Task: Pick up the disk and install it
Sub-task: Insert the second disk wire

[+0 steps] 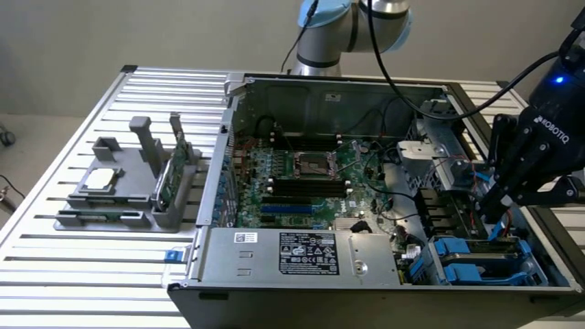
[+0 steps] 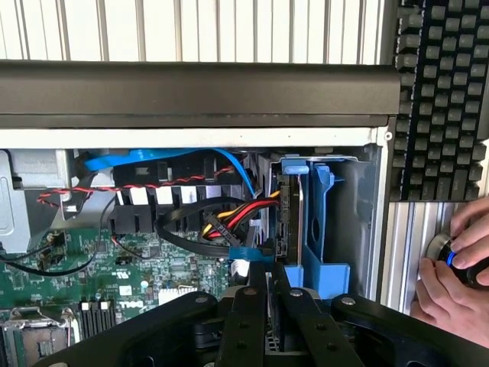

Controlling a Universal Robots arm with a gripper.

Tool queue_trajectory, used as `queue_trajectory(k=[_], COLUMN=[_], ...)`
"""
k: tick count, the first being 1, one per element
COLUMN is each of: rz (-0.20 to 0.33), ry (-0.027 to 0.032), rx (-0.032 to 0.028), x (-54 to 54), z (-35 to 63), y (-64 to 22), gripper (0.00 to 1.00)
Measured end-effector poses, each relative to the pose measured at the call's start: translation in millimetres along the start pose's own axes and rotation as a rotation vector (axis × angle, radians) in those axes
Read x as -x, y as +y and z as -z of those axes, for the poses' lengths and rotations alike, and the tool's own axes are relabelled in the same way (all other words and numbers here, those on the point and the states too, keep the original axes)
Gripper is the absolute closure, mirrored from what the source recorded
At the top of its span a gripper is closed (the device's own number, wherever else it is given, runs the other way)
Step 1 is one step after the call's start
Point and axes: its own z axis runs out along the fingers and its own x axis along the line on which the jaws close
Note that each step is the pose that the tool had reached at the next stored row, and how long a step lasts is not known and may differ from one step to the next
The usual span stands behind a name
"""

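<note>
The disk lies low in the drive bay at the case's front corner, on the exterior view's right, its grey top framed by the blue carrier. In the wrist view the disk shows edge-on, standing in its blue carrier beside the case wall. My gripper hangs just above and slightly behind the bay, fingers pointing down. In the wrist view the gripper has its black fingers nearly closed, with something thin between them, close to the disk's edge.
Red, yellow and black cables and a blue cable crowd the space beside the bay. The motherboard fills the case floor. A grey fixture holds a square chip and a green card. A keyboard and a person's hand lie outside the case.
</note>
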Motion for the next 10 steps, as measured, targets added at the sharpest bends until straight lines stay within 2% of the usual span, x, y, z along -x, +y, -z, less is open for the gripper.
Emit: queue_trajectory(k=[2, 3, 10], rz=[0.0, 0.0, 0.001], ry=[-0.0002, -0.0001, 0.0024], rx=[0.0001, 0.0001, 0.001], x=[0.0, 0.0, 0.6], z=[0.1, 0.1, -0.1], y=[-0.2, -0.4, -0.9], gripper=[0.82, 0.75, 0.75])
